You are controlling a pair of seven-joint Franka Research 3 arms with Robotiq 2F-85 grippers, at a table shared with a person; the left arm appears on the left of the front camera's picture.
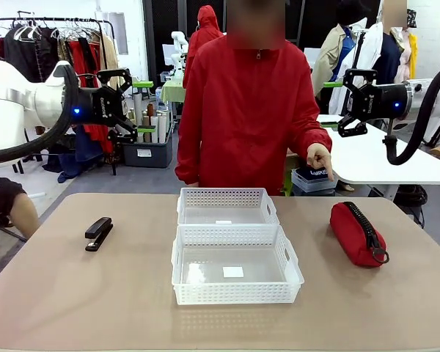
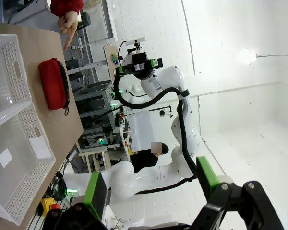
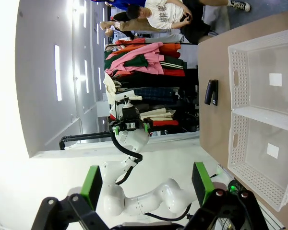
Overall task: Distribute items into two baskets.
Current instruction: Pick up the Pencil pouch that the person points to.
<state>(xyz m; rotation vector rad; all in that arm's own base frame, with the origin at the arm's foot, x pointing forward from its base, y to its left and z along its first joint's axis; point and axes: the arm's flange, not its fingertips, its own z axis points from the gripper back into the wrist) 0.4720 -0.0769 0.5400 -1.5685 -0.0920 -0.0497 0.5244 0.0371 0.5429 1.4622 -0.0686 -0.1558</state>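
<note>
Left to right: left gripper raised, jaws wide, nearest the small black desk stapler lying near-to-far; two white lattice plastic baskets at centre; red fabric zippered pouch, also near-to-far, nearest the raised, wide-jawed right gripper.

No text can be read with certainty. White lettering is seen on the body of the left gripper and on a blue crate beyond the table, but in both places it is too small to be made out.
</note>
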